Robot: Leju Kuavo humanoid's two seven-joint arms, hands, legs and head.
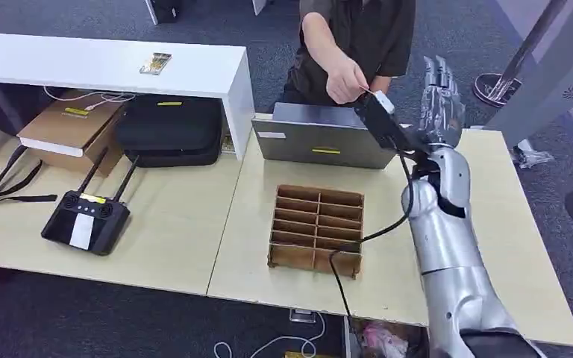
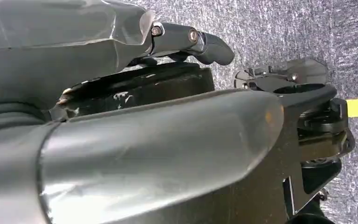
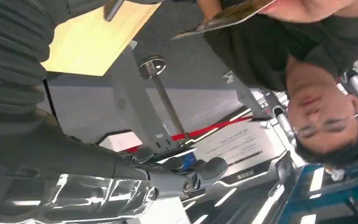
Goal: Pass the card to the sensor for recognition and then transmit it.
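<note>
Table: two pale wooden tables (image 1: pixel 179 224) stand side by side before me, smooth and matt, on a dark grey carpet (image 1: pixel 60 328).
Room: a white bench (image 1: pixel 104 67) stands behind the left table, with a cardboard box (image 1: pixel 71 130) and a black soft case (image 1: pixel 170 130) under it.
Organizer: a brown cardboard tray (image 1: pixel 317 227) with many small rectangular compartments lies on the right table.
Laptop: a grey open laptop (image 1: pixel 321 138) stands behind the tray, the back of its lid towards me, with a yellow mark.
Controller: a black remote controller (image 1: pixel 86 220) with two antennas lies on the left table.
My right hand: my right hand (image 1: pixel 440 101) is raised above the far edge of the table, its dark fingers straight and apart, and it holds nothing.
Card: the person's hand (image 1: pixel 345 80) pinches the card (image 3: pixel 223 16), thin and flat, just beside my right hand.
My left hand: my left hand (image 2: pixel 121 93) hangs over speckled grey carpet; I cannot tell whether its fingers are closed.
</note>
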